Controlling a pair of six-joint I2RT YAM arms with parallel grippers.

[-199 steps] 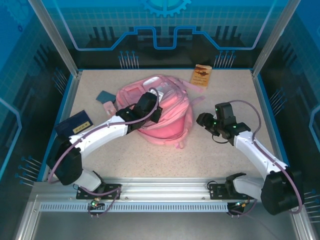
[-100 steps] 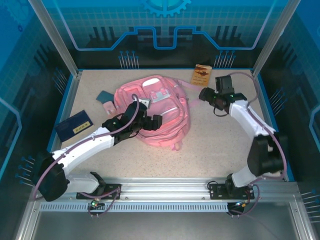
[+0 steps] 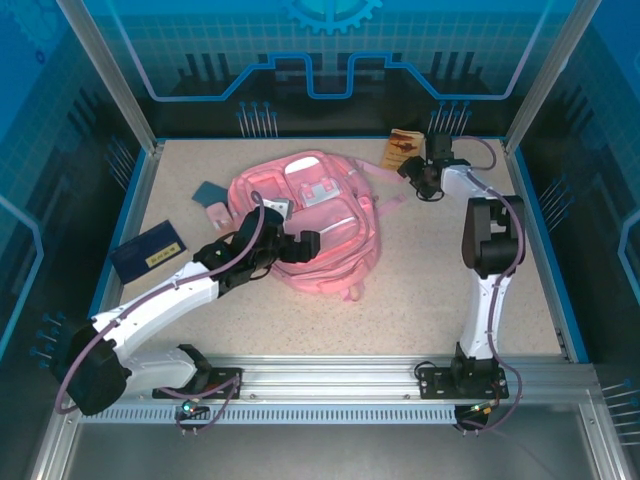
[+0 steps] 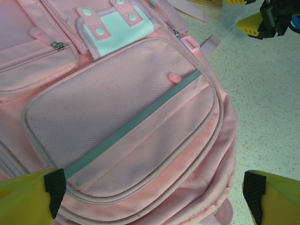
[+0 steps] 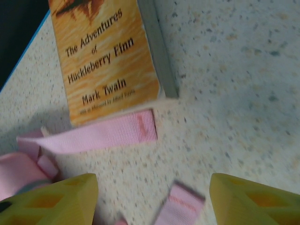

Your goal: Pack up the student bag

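Observation:
The student bag [image 3: 335, 225], a pink backpack with a pale patch, lies flat in the middle of the table. Its front mesh pocket [image 4: 108, 103] with a grey-green zip band spreads under my left wrist camera. My left gripper [image 3: 298, 244] hovers over the bag's near left part, open wide, yellow fingertips [image 4: 28, 199] apart with nothing between them. My right gripper [image 3: 414, 172] is open at the far right, just above the table by an orange paperback [image 5: 103, 56]. Two loose pink strap ends [image 5: 98, 135] lie on the table in front of its fingers.
The orange paperback [image 3: 402, 150] lies at the far right edge. A dark blue flat book [image 3: 148, 250] lies at the left, with a small blue item [image 3: 210, 190] and a small pink item [image 3: 215, 212] beyond it. Blue rails border the table.
My left gripper has opened and drawn back toward the near left of the bag. The right arm has swung from the table's right middle to the far side, beside the orange paperback.

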